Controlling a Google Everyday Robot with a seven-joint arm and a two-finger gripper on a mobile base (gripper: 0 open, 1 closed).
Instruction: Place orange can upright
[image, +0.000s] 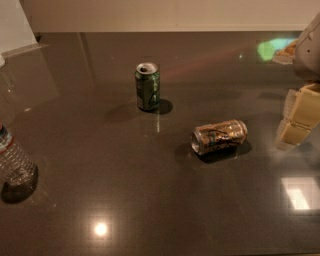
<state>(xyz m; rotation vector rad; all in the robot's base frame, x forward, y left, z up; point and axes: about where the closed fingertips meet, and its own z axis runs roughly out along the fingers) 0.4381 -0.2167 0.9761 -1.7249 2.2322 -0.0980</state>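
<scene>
The orange can (219, 136) lies on its side on the dark glossy tabletop (150, 190), right of centre, with one silver end facing left and towards me. Its body is coppery with dark markings. My gripper (299, 117) is at the right edge of the view, a little to the right of the can and apart from it. It holds nothing that I can see. Part of the arm above it is cut off by the frame.
A green can (148, 86) stands upright behind and to the left of the orange can. A clear plastic water bottle (15, 165) stands at the left edge. One finger of my gripper is at the back right. A pale wall runs along the back.
</scene>
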